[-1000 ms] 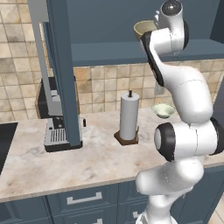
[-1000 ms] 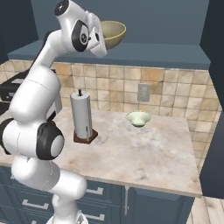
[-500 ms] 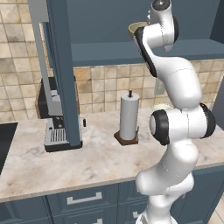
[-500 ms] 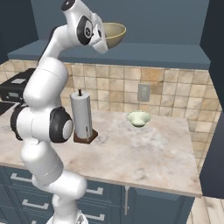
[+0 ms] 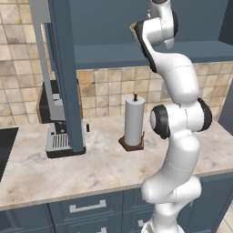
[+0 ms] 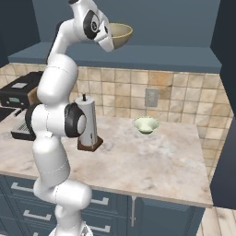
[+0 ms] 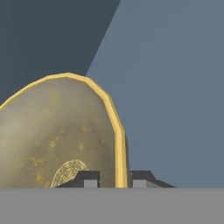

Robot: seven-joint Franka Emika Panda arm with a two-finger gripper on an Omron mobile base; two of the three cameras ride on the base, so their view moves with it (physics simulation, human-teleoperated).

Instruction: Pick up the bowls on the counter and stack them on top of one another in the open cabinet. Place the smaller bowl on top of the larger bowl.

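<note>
1. Far left in my right base view, the coffee machine (image 6: pixel 20 99) sits at the counter's end, clear of the work.
2. Next along, the paper towel roll (image 6: pixel 89 124) stands upright on its dark base, well below the raised arm.
3. Over the last second the arm has swung up and straightened, and its upper links have turned towards the cabinet (image 6: pixel 138 55). The whole picture has not shifted, so I take it the base stayed put.
4. The gripper (image 6: pixel 109 42) is up above the shelf's front edge. Its fingers (image 7: pixel 89 177) pinch the rim of the large bowl (image 6: pixel 119 36), one inside and one outside, nearly closed on that thin wall. The pinch has not changed across that second.
5. The bowl hangs in the air over the shelf, roughly level. It has barely moved in my right view since a second ago. In the hand view I see its tan inside (image 7: pixel 57 135) against the cabinet's back wall and shelf.
6. My reading: the carry is about done and the set-down comes next. I need to lower it flat onto the shelf before I release.
7. Further right, the small bowl (image 6: pixel 146 124) rests on the counter (image 6: pixel 152 161) near the backsplash, untouched, so half the task is left.
</note>
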